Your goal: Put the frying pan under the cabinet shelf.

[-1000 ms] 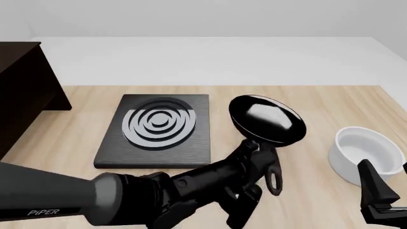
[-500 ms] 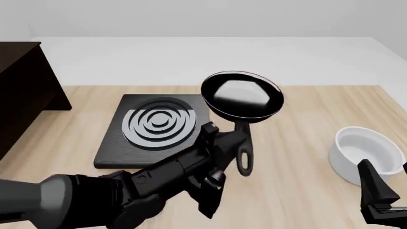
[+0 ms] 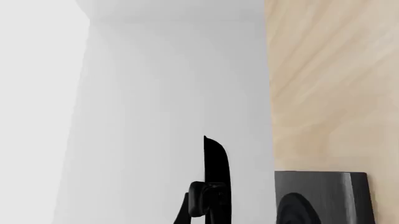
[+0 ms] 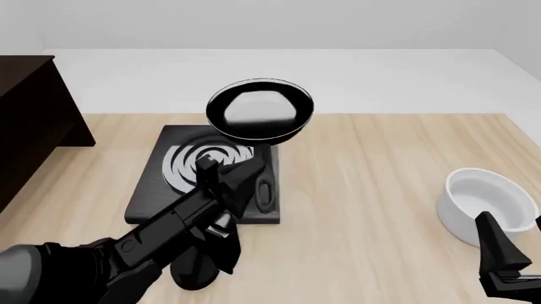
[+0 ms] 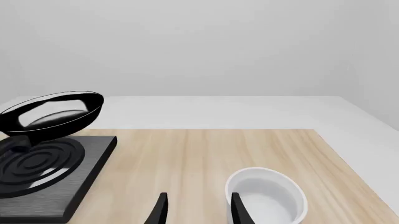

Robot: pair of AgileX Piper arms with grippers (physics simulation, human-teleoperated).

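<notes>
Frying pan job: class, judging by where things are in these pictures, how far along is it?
Done: the left hand has the frying pan by its handle, lifted clear of the table. In hand: the pan hangs above the stove plate, partway towards the cabinet shelf at the table's left. Left: carry it further left, lower it under the shelf, release. The right hand waits open near the white bowl.

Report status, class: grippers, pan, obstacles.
Left gripper shut on pan, held above stove plate. Right gripper open, by bowl. Cabinet far left.
</notes>
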